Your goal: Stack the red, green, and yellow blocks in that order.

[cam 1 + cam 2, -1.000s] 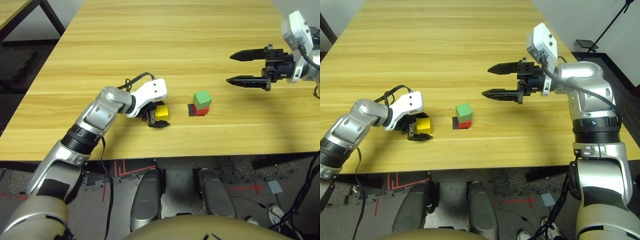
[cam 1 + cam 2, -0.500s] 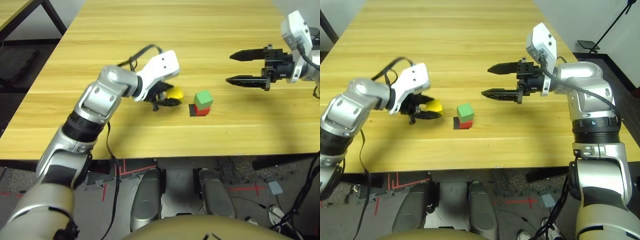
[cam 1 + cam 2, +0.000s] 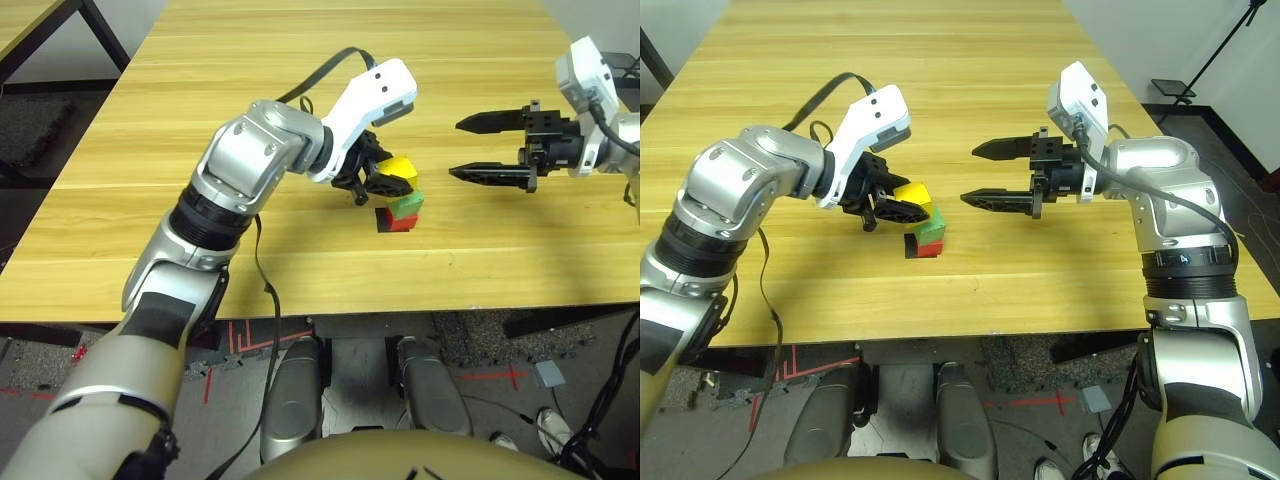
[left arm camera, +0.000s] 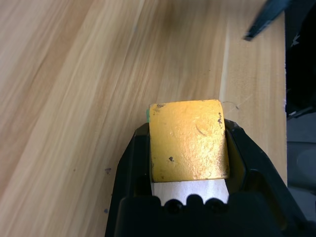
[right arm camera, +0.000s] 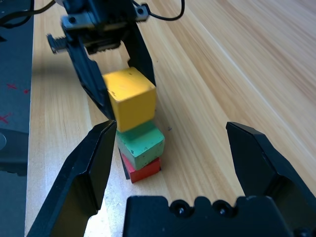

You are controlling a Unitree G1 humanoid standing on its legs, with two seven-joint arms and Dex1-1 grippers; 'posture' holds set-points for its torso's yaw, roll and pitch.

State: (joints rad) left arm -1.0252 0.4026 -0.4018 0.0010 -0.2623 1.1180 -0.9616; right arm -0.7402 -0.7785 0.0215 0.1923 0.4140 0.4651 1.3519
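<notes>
Within the last second the left gripper (image 3: 385, 182) had carried the yellow block (image 3: 397, 172) from its spot on the table (image 3: 300, 90), off to the left of the stack, across to a place directly over it. The two black fingers were clamped on opposite faces of the yellow block, which sat slightly tilted just above the green block (image 5: 141, 143), so close that I could not tell whether they touched. In the left wrist view only a sliver of green peeked out past one yellow edge, so the cube was judged nearly centred but offset a little. The green block rested squarely on the red block (image 5: 144, 170), beside a flat black patch (image 3: 910, 247). The right gripper (image 3: 1000, 175) hung near the stack's right side, its fingers spread wide and holding nothing. The coming move appeared to be a short, straight descent by the left arm.
</notes>
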